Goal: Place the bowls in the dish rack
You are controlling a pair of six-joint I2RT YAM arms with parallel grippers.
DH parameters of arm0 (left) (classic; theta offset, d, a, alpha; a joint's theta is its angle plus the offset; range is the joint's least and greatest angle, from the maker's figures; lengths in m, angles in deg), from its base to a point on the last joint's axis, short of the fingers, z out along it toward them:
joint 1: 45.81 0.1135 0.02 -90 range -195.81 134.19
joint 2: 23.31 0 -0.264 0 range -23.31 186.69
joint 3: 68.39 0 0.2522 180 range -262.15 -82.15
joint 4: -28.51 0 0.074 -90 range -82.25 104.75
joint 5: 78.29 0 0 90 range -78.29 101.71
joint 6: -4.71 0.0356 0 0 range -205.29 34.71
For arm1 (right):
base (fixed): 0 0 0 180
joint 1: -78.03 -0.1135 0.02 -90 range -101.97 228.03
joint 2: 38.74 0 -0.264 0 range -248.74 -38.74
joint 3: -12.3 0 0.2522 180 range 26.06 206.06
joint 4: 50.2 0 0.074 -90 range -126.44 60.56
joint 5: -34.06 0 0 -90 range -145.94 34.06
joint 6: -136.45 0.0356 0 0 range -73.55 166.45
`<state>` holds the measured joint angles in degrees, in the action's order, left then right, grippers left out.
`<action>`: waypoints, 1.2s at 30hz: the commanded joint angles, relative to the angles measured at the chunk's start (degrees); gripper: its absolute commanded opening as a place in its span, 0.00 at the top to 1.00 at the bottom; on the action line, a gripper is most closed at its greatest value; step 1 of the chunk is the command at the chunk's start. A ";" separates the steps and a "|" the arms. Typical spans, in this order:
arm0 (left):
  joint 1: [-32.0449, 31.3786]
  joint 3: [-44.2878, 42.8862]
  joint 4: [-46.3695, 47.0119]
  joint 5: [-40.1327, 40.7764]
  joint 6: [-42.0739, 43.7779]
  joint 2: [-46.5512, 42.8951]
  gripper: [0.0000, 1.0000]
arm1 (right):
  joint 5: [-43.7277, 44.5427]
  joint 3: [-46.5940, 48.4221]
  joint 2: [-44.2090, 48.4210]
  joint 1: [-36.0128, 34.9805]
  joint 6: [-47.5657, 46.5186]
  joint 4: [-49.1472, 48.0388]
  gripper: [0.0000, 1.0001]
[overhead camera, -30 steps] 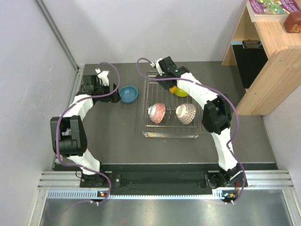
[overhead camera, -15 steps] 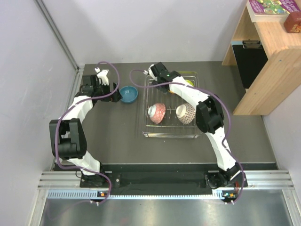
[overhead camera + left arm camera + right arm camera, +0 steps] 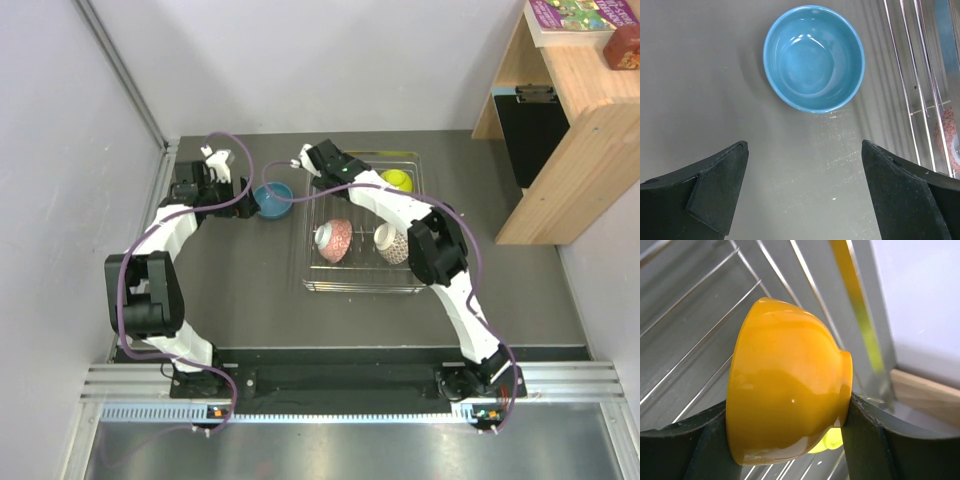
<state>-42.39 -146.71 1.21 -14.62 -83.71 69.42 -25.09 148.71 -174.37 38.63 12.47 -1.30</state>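
My right gripper (image 3: 787,407) is shut on the orange bowl (image 3: 785,400), holding it on its side by rim and foot above the dish rack (image 3: 700,330). In the top view that gripper (image 3: 328,170) hangs over the rack's back left corner and hides the orange bowl. The wire rack (image 3: 360,288) holds the lime-yellow bowl (image 3: 397,179) at the back and two patterned bowls, pinkish-red (image 3: 335,240) and brownish-grey (image 3: 395,242), in front. The blue bowl (image 3: 813,57) stands upright on the table left of the rack. My left gripper (image 3: 804,145) is open just short of it.
A wooden shelf unit (image 3: 570,120) with a black panel (image 3: 530,125) stands to the right of the table. A wall rail (image 3: 120,70) runs along the left edge. Purple cables (image 3: 225,140) loop over both arms.
My right arm has swung left across the rack's back with the orange bowl, uncovering the lime-yellow bowl. The left arm has hardly moved.
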 commanded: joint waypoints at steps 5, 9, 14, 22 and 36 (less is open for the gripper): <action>0.71 0.57 2.91 -1.80 -0.62 -2.90 0.01 | 3.78 -0.22 -0.86 -3.05 -6.80 -8.94 0.80; 0.89 0.57 2.99 -2.15 -0.53 -3.08 0.01 | 3.34 -0.13 -1.21 -3.40 -7.95 -9.38 0.75; 1.06 0.57 2.99 -2.33 -0.71 -3.26 0.01 | 2.37 -0.13 -0.95 -3.49 -8.56 -9.12 0.61; 1.33 0.66 2.99 -2.85 -0.97 -3.34 0.01 | 0.88 -0.13 -0.86 -3.49 -8.74 -8.59 0.34; 1.76 0.66 3.17 -3.29 -1.23 -3.34 0.01 | 0.44 0.13 -0.42 -3.49 -8.65 -5.70 0.09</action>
<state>-41.18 -146.42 1.47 -16.37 -84.23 68.30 -23.74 147.68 -175.31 35.92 4.08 -8.99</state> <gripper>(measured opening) 0.991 0.866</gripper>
